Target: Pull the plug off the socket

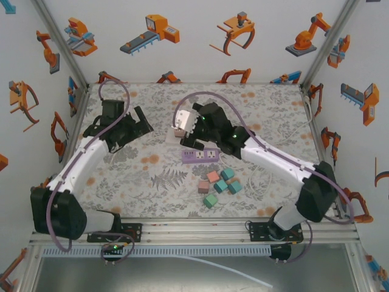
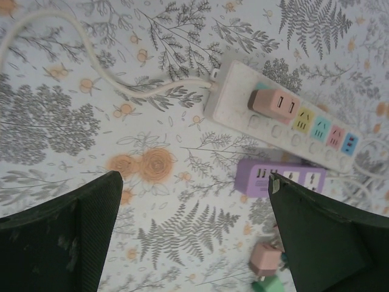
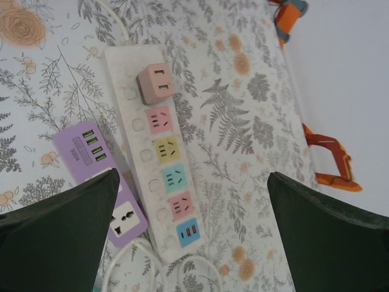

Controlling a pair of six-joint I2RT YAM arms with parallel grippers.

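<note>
Pink plug (image 3: 156,83) sits seated in the end socket of the white power strip (image 3: 120,64). Right gripper (image 3: 193,175) hangs over that strip, jaws gaping, empty. Left gripper (image 2: 194,177), equally wide and empty, hovers off the strip's cord end.

White arms (image 1: 85,161); black joints (image 1: 316,194); lilac cables (image 1: 206,93)

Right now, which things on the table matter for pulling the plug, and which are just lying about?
For the job: pink cube plug; white multi-socket power strip holding it.
Lying about: purple plastic power strip; loose pink and green cubes.
</note>
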